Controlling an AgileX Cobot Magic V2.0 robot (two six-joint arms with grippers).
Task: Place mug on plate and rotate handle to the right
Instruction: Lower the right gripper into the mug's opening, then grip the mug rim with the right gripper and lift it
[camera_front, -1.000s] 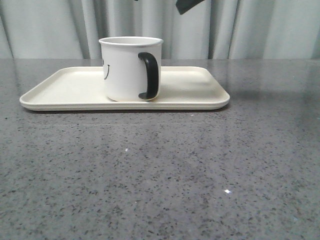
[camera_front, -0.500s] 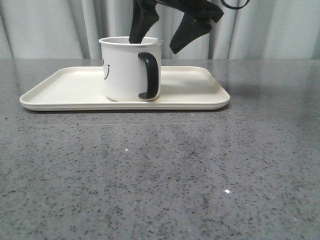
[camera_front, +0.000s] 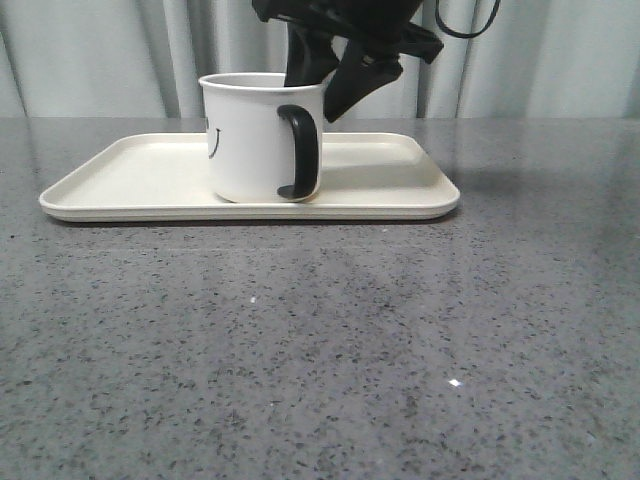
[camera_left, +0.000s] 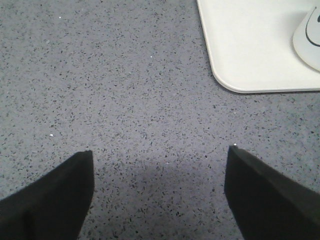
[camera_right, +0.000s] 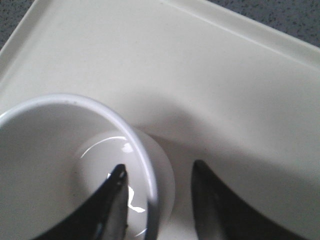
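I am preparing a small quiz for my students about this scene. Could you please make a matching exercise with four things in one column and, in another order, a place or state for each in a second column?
Things:
1. mug
2. handle
3. right gripper
4. left gripper

Places or states:
A. open over bare table, off the plate's corner
B. one finger inside the mug, one outside its rim
C. stands upright on the plate
D. faces the front camera, slightly to the right

Pairs: 1-C, 2-D, 3-B, 4-A
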